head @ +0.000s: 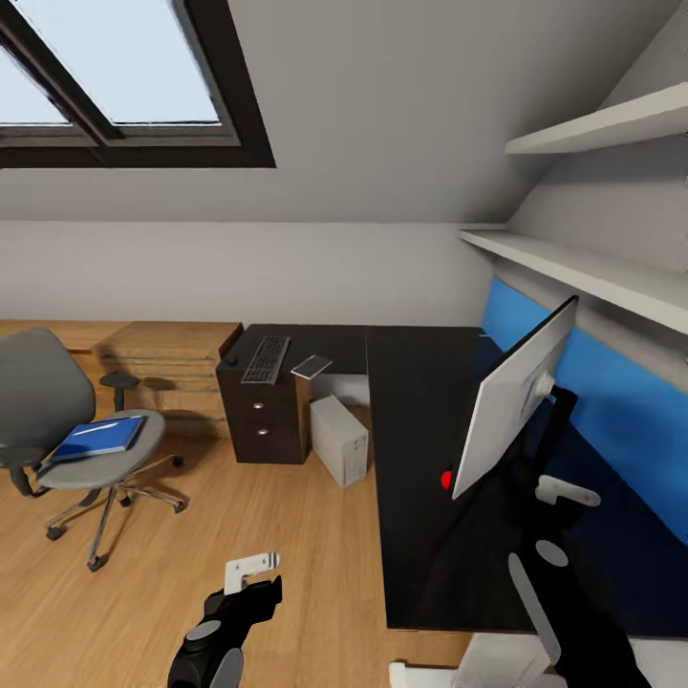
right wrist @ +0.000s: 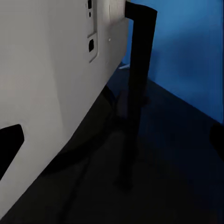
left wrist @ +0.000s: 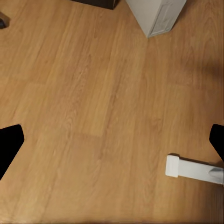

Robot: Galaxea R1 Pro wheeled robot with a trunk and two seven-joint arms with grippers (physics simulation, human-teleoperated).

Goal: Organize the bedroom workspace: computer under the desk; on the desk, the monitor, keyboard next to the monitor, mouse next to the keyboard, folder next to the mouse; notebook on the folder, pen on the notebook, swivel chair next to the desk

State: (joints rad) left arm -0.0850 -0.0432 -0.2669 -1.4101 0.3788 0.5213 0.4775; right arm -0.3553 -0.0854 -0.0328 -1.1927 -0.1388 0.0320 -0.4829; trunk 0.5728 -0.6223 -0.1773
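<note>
I see the monitor [head: 513, 398] standing on the desk [head: 420, 478] near its long back edge by the blue panel [head: 612, 401], turned edge-on to me, pale back toward the panel, with a red dot at the screen's lower corner. My right gripper [head: 564, 492] sits just behind the monitor's back; in the right wrist view the fingertips frame the pale rear shell [right wrist: 51, 93] and the dark stand post [right wrist: 137, 60], fingers spread wide with nothing between them. I can make out small port cutouts on the shell but no readable lettering. My left gripper [head: 250, 569] hangs over the wood floor [head: 239, 516] off the desk's front edge, also spread apart and empty. The keyboard [head: 266, 359] lies on the far wing of the desk, above the dark drawer cabinet [head: 263, 420], with the notebook [head: 311, 365] just beside it near that wing's front edge. The computer [head: 339, 440] stands on the floor beside the cabinet, partly under the desk. The swivel chair [head: 67, 420] stands well apart from the desk, with the folder [head: 97, 439] flat on its seat. I can read no brand or label anywhere.
</note>
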